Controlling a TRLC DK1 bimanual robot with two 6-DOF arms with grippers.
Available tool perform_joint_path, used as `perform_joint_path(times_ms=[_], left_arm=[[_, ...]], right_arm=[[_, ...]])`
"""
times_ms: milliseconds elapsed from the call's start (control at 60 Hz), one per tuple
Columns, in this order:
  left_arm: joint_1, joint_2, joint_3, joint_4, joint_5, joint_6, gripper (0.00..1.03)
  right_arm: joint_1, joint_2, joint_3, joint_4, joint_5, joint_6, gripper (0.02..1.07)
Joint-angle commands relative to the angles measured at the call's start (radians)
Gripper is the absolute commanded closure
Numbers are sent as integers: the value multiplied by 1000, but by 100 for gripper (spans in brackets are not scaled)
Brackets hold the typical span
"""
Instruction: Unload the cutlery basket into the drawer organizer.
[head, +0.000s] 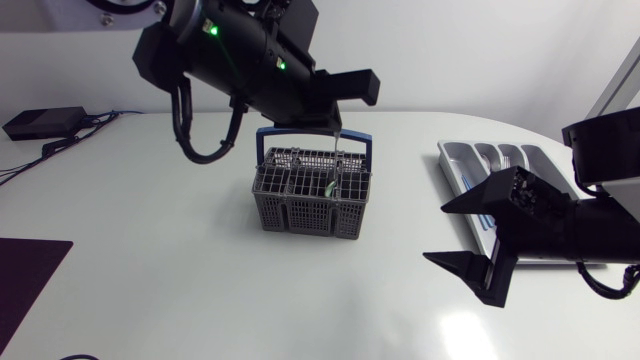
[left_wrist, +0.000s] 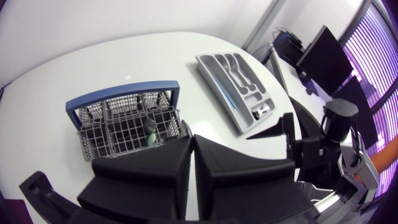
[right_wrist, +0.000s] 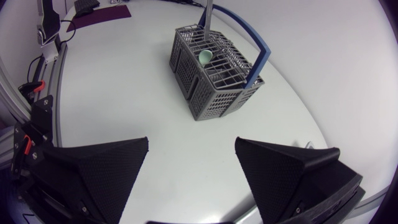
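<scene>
Basket: the grey plastic lattice cutlery basket with a blue bail handle (head: 300, 212) (left_wrist: 93, 140) (right_wrist: 211, 93) stands upright near the middle of the white table (head: 200, 280).

Left gripper: my left gripper (head: 340, 127) (left_wrist: 191, 140) hangs directly over the basket. Its fingers are clenched on the upper end of a slim silver metal utensil (head: 338, 150) (right_wrist: 207, 18).

Utensil: it stands nearly upright, with its lower part down inside a basket compartment on the side toward the organizer.

Unclear: a pale green rounded piece (head: 330, 188) (left_wrist: 151, 134) (right_wrist: 204, 56) sits in that same compartment. I cannot tell whether it is the utensil's lower end or a separate item.

Right gripper: my right gripper (head: 475, 235) (right_wrist: 193, 174) hovers just beside the organizer, fingers spread wide and grasping nothing.

Organizer: the silver-grey compartmented drawer organizer (head: 446, 162) (left_wrist: 219, 94) lies flat toward my right, well apart from the basket.

Handling: I judge the utensil to be light, rigid and slick. It is thin enough to pivot between my pads if I hold it only at the tip.

Grip: a hold across the flat of the handle, a little below its end, should stop it swinging.

Risk: the lattice could snag the lower end, so a straight vertical lift looks safest. The light basket may also tip or ride up with the utensil.
</scene>
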Motion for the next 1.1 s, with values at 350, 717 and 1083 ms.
perform_joint_path(times_ms=[350, 717, 1083], left_arm=[[-147, -112, -201, 45, 174, 336, 99], [-189, -123, -244, 33, 293, 404, 99], [-189, -123, -261, 33, 309, 427, 99]], right_arm=[[3, 7, 49, -11, -193, -18, 7], [116, 61, 79, -80, -319, -62, 19], [144, 105, 101, -66, -351, -62, 57]])
